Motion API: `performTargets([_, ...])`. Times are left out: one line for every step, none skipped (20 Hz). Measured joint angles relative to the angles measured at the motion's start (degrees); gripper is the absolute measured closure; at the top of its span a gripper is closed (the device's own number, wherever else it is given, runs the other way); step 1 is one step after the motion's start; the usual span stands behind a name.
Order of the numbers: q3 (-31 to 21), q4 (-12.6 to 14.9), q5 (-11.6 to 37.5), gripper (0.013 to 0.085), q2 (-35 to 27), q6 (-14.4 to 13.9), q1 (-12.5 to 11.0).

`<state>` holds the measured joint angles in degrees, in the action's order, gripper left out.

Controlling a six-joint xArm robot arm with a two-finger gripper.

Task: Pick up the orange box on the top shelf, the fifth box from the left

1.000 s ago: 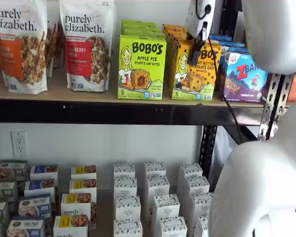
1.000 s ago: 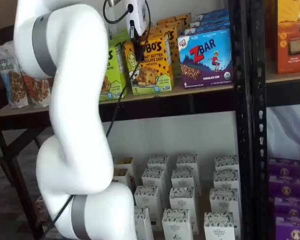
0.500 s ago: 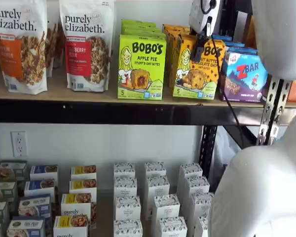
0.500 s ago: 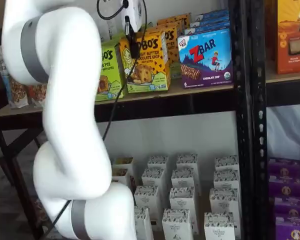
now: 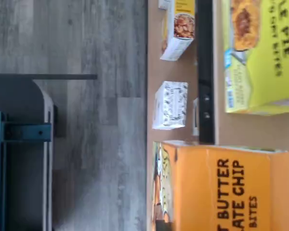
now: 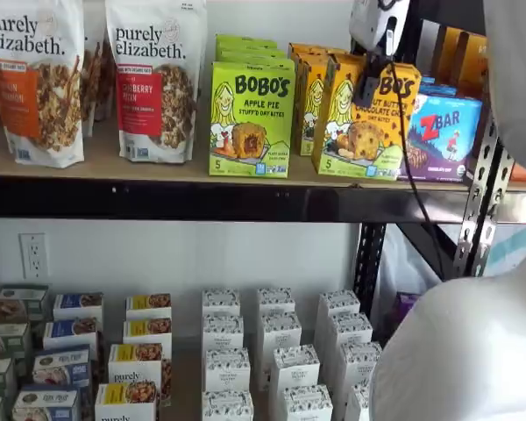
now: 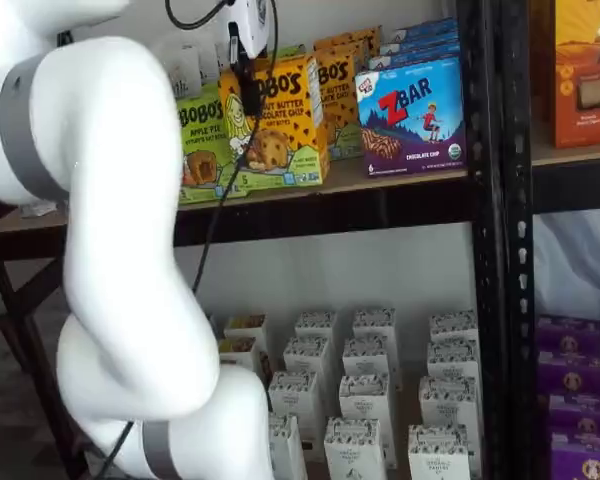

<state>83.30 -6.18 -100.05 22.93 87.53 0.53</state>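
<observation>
the gripper is clamped on the orange box, tilted at the front edge of the top shelf in both shelf views, between a lime-green bobo's box and a blue zbar box, forward of its row.

A glossy white arm of rounded segments is showing grey joint bands, a black cable trailing at frame left, and a white gripper with black fingers at upper centre.
</observation>
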Motion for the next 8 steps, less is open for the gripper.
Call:
performTargets([-0.37, -0.01, -0.61, 0.0570, 0.75, -0.04, 0.00])
performTargets([-0.73, 0.03, -1.22, 0.0570, 1.47, -0.09, 0.02])
performTargets([-1.09, 0.16, -1.85, 0.0570, 2.13, -0.14, 0.08])
performTargets([-1.55, 0.32, -2.49, 0.0570, 2.90, -0.18, 0.14])
performTargets([-2.12, 0.48, -3.01, 0.0570, 3.74, -0.22, 0.21])
performTargets([-2.70, 0.63, -3.36, 0.0570, 4.54, -0.26, 0.27])
performTargets([-3.39, 0.72, -3.70, 0.0570, 5.45, -0.28, 0.30])
performTargets([-4.09, 0.80, -4.01, 0.0570, 6.37, -0.31, 0.33])
